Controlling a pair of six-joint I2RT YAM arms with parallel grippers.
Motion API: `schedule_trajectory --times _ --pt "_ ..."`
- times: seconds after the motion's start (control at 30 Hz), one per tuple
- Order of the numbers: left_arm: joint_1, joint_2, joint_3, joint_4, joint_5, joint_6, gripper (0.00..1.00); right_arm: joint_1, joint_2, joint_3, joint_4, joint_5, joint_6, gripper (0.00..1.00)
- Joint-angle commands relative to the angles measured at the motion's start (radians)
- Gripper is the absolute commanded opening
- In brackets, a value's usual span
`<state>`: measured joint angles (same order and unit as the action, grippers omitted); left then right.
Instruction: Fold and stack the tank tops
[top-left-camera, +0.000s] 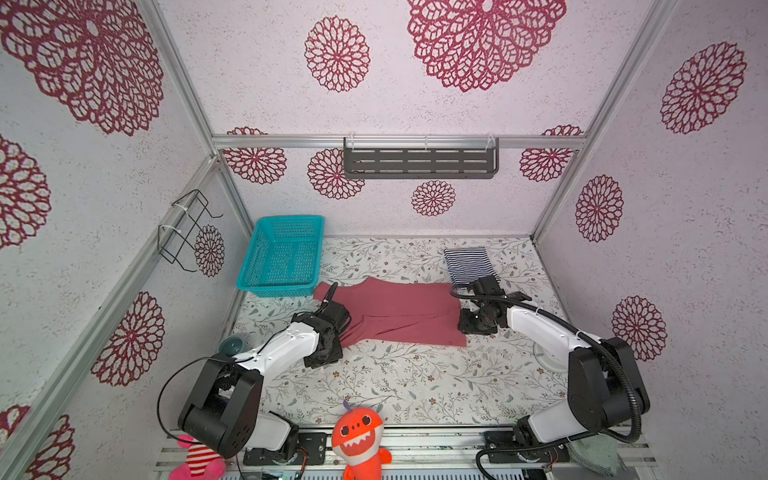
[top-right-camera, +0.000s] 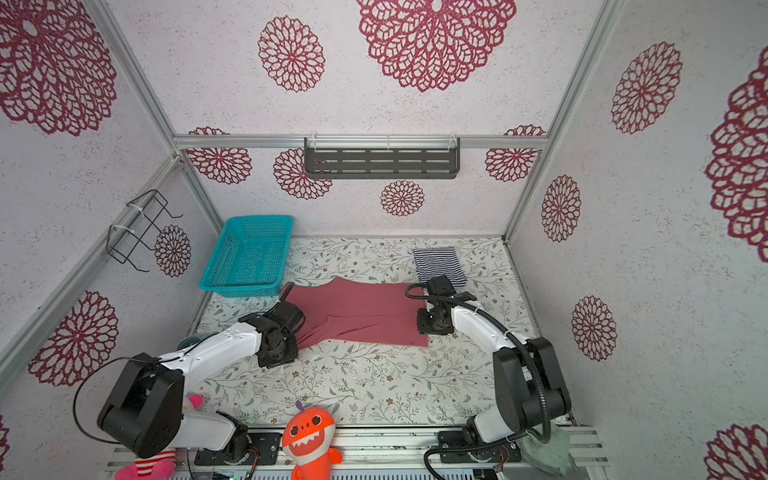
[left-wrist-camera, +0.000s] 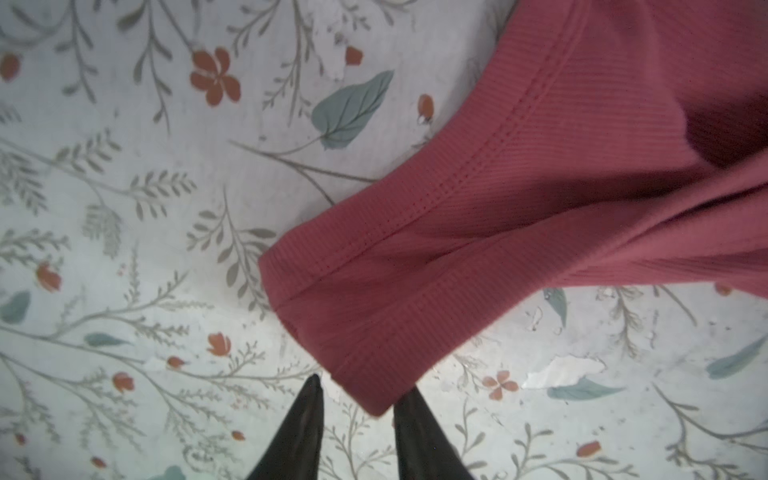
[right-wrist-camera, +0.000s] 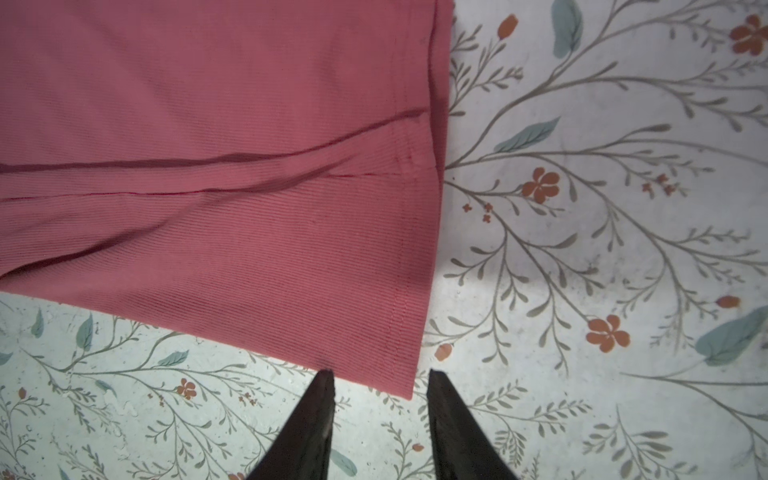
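Note:
The dusty rose-red tank top (top-left-camera: 399, 311) (top-right-camera: 361, 311) lies spread across the middle of the floral table, straps to the left, hem to the right, with a crease along it. The striped tank top (top-left-camera: 467, 262) (top-right-camera: 438, 264) lies folded at the back right. My left gripper (left-wrist-camera: 363, 395) is open, and the end of a strap (left-wrist-camera: 374, 374) lies between its fingertips. At the hem's corner (right-wrist-camera: 399, 365), my right gripper (right-wrist-camera: 380, 380) is open just off the cloth. From above, the wrists hide both sets of fingertips.
A teal basket (top-left-camera: 282, 257) stands at the back left, close to the straps. A small dark bowl (top-left-camera: 230, 345) sits by the left arm. An orange plush toy (top-left-camera: 357, 440), a pink striped one (top-left-camera: 199, 461) and a grey-green cloth (top-left-camera: 594, 453) lie along the front rail.

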<state>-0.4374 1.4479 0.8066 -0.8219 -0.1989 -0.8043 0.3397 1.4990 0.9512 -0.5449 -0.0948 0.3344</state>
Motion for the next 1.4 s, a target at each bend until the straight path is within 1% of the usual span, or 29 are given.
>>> schedule_trajectory --times 0.0,0.13,0.27,0.47,0.53,0.6,0.73,0.9,0.93,1.03,1.07,1.1,1.13,1.2,1.27,1.37 --pt "0.035 -0.008 0.048 -0.008 -0.034 0.043 0.20 0.004 -0.029 -0.015 0.025 -0.029 0.039 0.40" --pt "0.104 -0.029 0.079 -0.030 -0.002 0.089 0.08 0.016 -0.009 -0.033 0.059 -0.054 0.058 0.40" --pt "0.158 -0.010 0.122 -0.058 0.004 0.137 0.00 0.037 0.015 -0.048 0.091 -0.065 0.070 0.39" --pt "0.249 0.050 0.171 -0.025 0.040 0.223 0.00 0.046 0.056 -0.039 0.124 -0.077 0.070 0.37" --pt "0.279 0.097 0.206 -0.012 0.069 0.252 0.00 0.046 0.078 -0.034 0.134 -0.073 0.064 0.34" --pt "0.297 0.154 0.257 -0.019 0.077 0.285 0.00 0.044 0.107 -0.030 0.134 -0.043 0.055 0.28" --pt "0.339 0.248 0.354 -0.042 0.091 0.346 0.00 0.039 0.141 -0.032 0.114 0.022 0.038 0.21" --pt "0.377 0.349 0.470 -0.066 0.093 0.391 0.00 0.030 0.155 -0.049 0.096 0.071 0.031 0.18" --pt "0.378 0.361 0.480 -0.066 0.092 0.396 0.04 0.027 0.154 -0.051 0.095 0.074 0.031 0.17" --pt "0.378 0.387 0.499 -0.081 0.083 0.408 0.35 0.024 0.142 -0.048 0.087 0.079 0.029 0.18" --pt "0.378 0.382 0.497 -0.088 0.077 0.412 0.42 0.025 0.133 -0.041 0.073 0.081 0.027 0.18" --pt "0.379 0.372 0.492 -0.093 0.068 0.414 0.46 0.023 0.122 -0.035 0.061 0.084 0.023 0.18" --pt "0.379 0.353 0.486 -0.106 0.058 0.415 0.50 0.023 0.104 -0.027 0.043 0.087 0.017 0.18" --pt "0.378 0.303 0.471 -0.140 0.032 0.412 0.54 0.023 0.070 -0.008 0.005 0.087 0.004 0.21" --pt "0.379 0.228 0.442 -0.179 -0.002 0.401 0.55 0.024 0.033 0.007 -0.024 0.084 -0.001 0.24" --pt "0.380 0.119 0.391 -0.224 -0.048 0.395 0.58 0.025 0.001 0.014 -0.033 0.067 0.010 0.26"
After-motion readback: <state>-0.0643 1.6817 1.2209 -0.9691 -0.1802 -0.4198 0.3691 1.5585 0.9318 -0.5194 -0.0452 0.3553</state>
